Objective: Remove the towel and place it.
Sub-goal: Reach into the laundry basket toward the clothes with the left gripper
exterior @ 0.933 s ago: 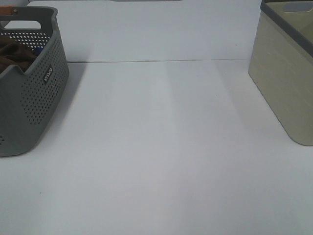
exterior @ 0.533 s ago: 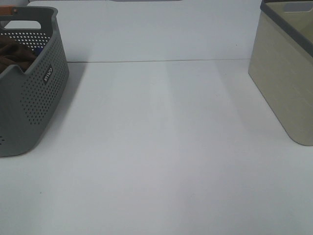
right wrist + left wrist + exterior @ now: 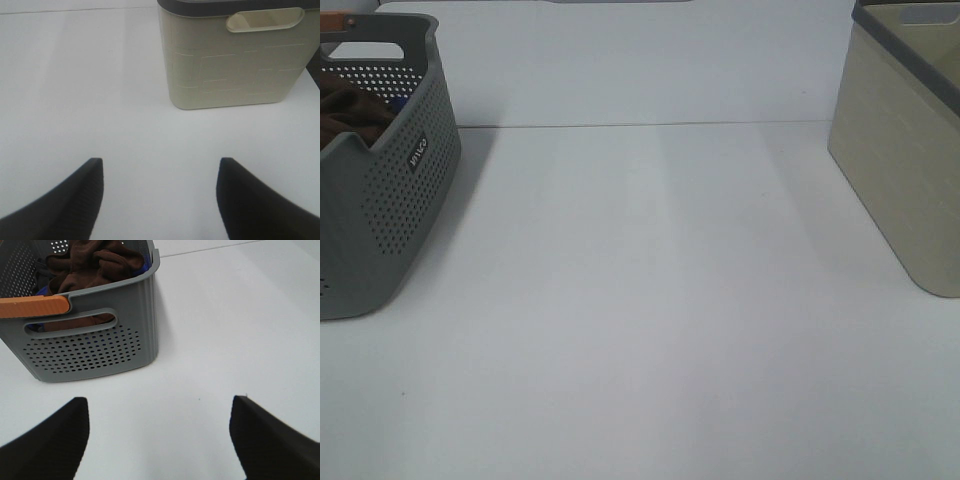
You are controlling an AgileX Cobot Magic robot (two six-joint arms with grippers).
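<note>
A crumpled brown towel (image 3: 95,267) lies inside a grey perforated basket (image 3: 90,347) with an orange handle; the towel also shows in the exterior view (image 3: 348,108) in the basket (image 3: 390,190) at the far left. My left gripper (image 3: 157,435) is open and empty, over the white table a short way in front of the basket. My right gripper (image 3: 160,197) is open and empty, facing a beige bin (image 3: 235,65). Neither gripper shows in the exterior view.
The beige bin with a dark grey rim (image 3: 905,150) stands at the right edge of the white table (image 3: 650,300). Something blue (image 3: 44,290) lies under the towel in the basket. A seam crosses the table at the back (image 3: 650,125).
</note>
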